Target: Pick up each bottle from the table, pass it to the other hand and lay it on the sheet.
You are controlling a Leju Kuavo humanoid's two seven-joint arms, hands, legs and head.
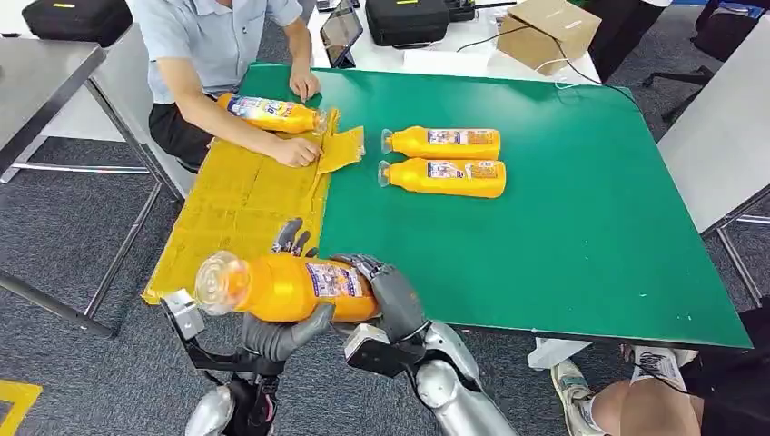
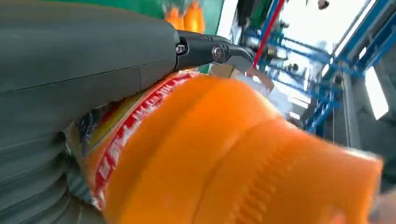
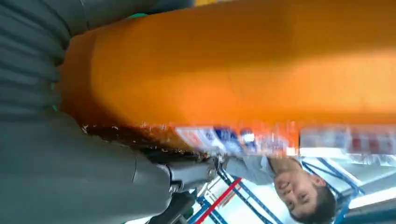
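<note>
Bottle [image 1: 286,287] lies sideways in both hands above the near edge of the green worktop [image 1: 563,218], beside the yellow sheet [image 1: 238,211]; grey carpet lies below. Head view shows two more bottles [image 1: 443,160] on the worktop. Left hand [image 1: 277,329] has its fingers spread open and right hand [image 1: 392,292] wraps its fingers [image 2: 205,49] around it.

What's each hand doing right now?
Left hand: holding the orange juice bottle from below.
Right hand: gripping the same bottle at its base end.
</note>
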